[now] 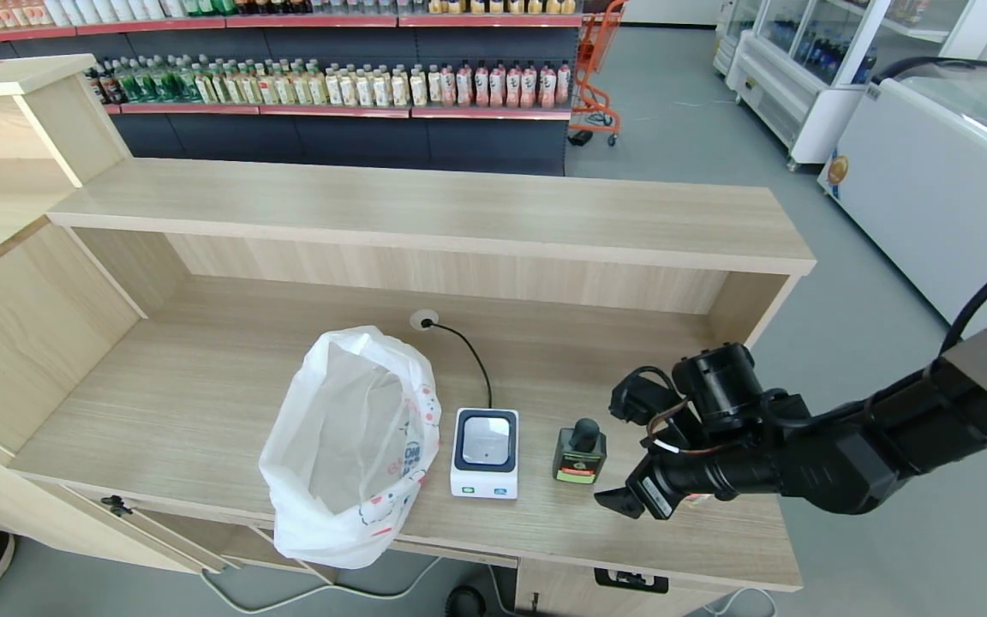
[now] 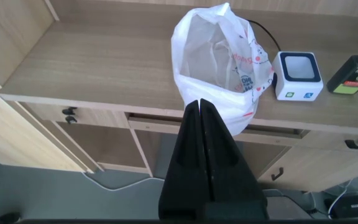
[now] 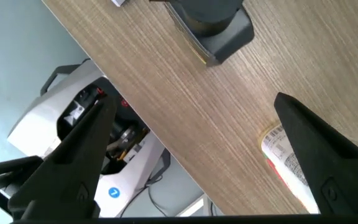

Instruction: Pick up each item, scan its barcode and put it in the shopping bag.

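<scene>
Shop, pale wood counter (image 1: pixel 202 403). Your right claw (image 3: pixel 191 106) spread wide, empty; left claw (image 2: pixel 199 106) closed, empty. Small dark-green black-capped bottle (image 1: pixel 580 452) upright beside white box scanner (image 1: pixel 484 452): likely rigid, light, tippy; grip body.

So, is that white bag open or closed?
Open. The bag stands on the counter with its mouth gaping upward, and the head view looks right down inside; no item shows in it.

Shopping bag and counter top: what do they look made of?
The white printed shopping bag looks like thin, semi-translucent plastic film: it crumples and light shows through. The pale counter top looks like matte wood-grain laminate or veneer, by its even streaked grain.
</scene>
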{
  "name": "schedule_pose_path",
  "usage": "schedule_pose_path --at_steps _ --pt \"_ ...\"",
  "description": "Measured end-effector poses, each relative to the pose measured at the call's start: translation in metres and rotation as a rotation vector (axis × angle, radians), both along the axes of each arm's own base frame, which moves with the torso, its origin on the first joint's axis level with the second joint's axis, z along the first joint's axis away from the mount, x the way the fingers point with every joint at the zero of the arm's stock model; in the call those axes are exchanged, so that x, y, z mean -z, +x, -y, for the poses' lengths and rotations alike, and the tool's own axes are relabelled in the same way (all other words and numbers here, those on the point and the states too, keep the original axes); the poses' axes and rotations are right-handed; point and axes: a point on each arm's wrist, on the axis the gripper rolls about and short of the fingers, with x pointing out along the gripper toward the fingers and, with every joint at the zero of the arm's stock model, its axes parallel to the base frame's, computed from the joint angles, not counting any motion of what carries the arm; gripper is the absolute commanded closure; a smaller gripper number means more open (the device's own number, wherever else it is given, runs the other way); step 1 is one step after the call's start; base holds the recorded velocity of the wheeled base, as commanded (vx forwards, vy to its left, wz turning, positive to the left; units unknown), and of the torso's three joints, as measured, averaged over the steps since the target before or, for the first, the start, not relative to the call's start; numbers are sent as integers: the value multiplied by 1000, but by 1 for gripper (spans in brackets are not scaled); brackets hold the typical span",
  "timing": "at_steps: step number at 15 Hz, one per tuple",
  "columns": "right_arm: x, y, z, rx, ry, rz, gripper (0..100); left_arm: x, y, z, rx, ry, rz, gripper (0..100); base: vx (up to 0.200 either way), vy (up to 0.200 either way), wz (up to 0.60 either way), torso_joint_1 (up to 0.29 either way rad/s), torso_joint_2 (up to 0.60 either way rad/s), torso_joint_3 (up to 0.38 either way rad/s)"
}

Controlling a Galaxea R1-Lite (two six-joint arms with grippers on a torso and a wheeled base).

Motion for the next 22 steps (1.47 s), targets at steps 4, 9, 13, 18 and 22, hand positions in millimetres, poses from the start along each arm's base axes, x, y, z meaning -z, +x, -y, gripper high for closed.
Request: schedule_pose_path --at_steps 4,9,13,18,22 --pt "6 14 -13 -30 17 63 0 0 0 0 0 0 0 100 0 0 0 0 0 0" --pt "19 28 -28 -68 4 85 0 0 0 0 0 0 0 100 0 0 0 0 0 0" --pt "24 42 -35 -73 12 116 0 0 0 0 0 0 0 100 0 0 0 0 0 0" --pt "33 55 -45 -91 20 122 0 0 0 0 0 0 0 100 0 0 0 0 0 0" --pt "41 56 -51 -111 9 117 100 0 0 0 0 0 0 100 0 0 0 0 0 0"
